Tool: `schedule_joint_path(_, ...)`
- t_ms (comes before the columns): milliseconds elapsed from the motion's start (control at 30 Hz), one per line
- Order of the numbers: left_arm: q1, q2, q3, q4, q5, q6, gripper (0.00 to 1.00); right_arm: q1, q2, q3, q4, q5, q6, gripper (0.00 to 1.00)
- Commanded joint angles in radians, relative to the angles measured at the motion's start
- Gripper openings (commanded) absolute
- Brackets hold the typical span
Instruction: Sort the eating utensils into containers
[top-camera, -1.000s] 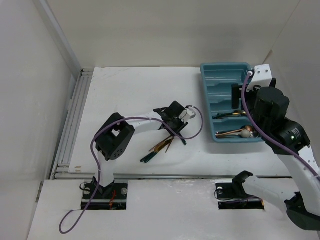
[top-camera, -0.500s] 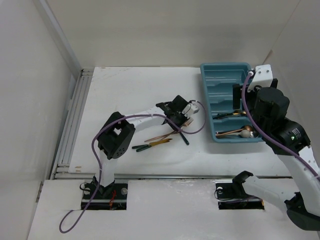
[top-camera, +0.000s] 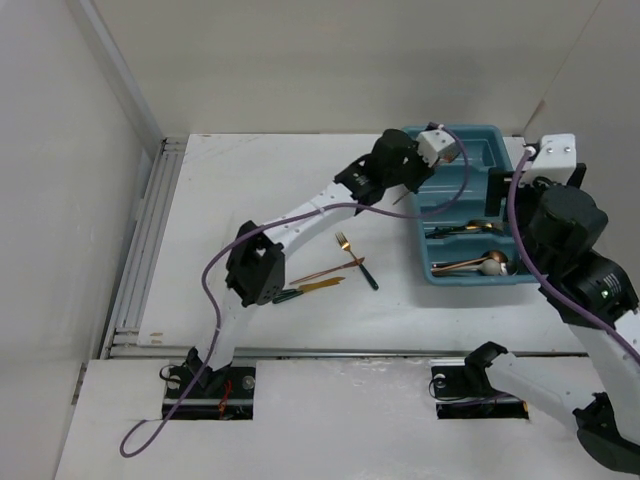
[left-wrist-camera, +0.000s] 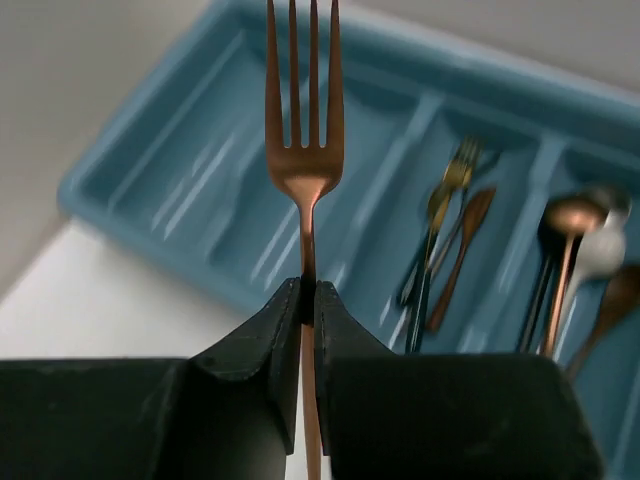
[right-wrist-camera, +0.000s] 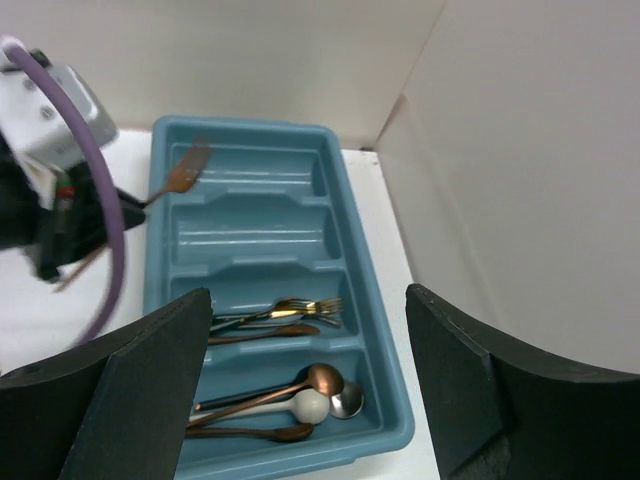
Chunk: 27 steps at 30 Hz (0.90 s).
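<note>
**Copper fork held at the tray's left rim**

The fork (left-wrist-camera: 305, 170) is clamped by its neck in the left hand (left-wrist-camera: 308, 300), tines pointing forward and away from the fingers. It hangs above the left edge of the blue tray (top-camera: 470, 135), over the end of the farthest slot. Its long axis lies oblique to the slots, which run crosswise on the desk (top-camera: 260, 190). The other forks (right-wrist-camera: 285, 310) lie in the third slot from the far edge, with the spoons (right-wrist-camera: 290, 400) in the nearest; the two far slots look bare. The matching slot therefore lies toward the robot from the held fork, and a small turn would probably be needed to lay it lengthwise. The right hand (right-wrist-camera: 308, 292) hovers over the tray with fingers spread wide, grasping nothing. Four loose utensils (top-camera: 325, 272) remain on the desk near the left arm, which is the nearer arm to them
</note>
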Motion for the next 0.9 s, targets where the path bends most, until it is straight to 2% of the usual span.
schedule_joint_path(0,-0.068,0.113,0.098,0.271,0.097,0.034,0.00,-0.005,-0.039,0.022,0.057,0.085,-0.035,0.83)
schedule_joint_path(33,-0.088,0.150,0.107,0.388,0.098,0.034,0.00,-0.005,-0.048,0.022,0.040,0.094,-0.044,0.83)
schedule_joint_path(133,-0.108,0.226,0.117,0.525,0.098,0.023,0.00,-0.005,-0.048,0.045,-0.001,0.134,-0.044,0.83)
schedule_joint_path(200,-0.133,0.283,0.184,0.526,0.087,0.014,0.00,-0.005,-0.048,0.054,-0.012,0.149,-0.062,0.83)
schedule_joint_path(333,-0.142,0.325,0.184,0.526,0.055,0.014,0.00,-0.005,-0.057,0.055,-0.012,0.160,-0.072,0.83)
schedule_joint_path(367,-0.142,0.339,0.184,0.526,0.039,0.014,0.05,-0.005,-0.066,0.045,-0.012,0.160,-0.081,0.83)
schedule_joint_path(433,-0.151,0.339,0.184,0.526,-0.006,0.014,0.26,-0.005,-0.067,0.045,-0.021,0.160,-0.081,0.83)
schedule_joint_path(467,-0.151,0.339,0.184,0.515,-0.023,0.014,0.51,-0.005,-0.067,0.045,-0.021,0.160,-0.081,0.84)
schedule_joint_path(533,-0.151,0.319,0.184,0.491,-0.081,0.005,0.68,-0.005,-0.067,0.036,-0.021,0.149,-0.081,0.84)
schedule_joint_path(633,-0.151,0.246,0.184,0.448,-0.181,-0.011,0.80,-0.005,-0.057,0.036,-0.021,0.123,-0.081,0.84)
schedule_joint_path(667,-0.151,0.221,0.174,0.435,-0.265,-0.026,0.80,-0.005,-0.057,0.036,-0.021,0.102,-0.081,0.84)
schedule_joint_path(800,-0.102,0.055,0.019,0.321,-0.419,-0.122,0.80,-0.005,-0.037,0.027,0.020,0.054,-0.081,0.85)
schedule_joint_path(867,-0.058,-0.035,-0.073,0.134,-0.430,-0.219,0.80,-0.005,-0.028,0.027,0.031,0.030,-0.070,0.85)
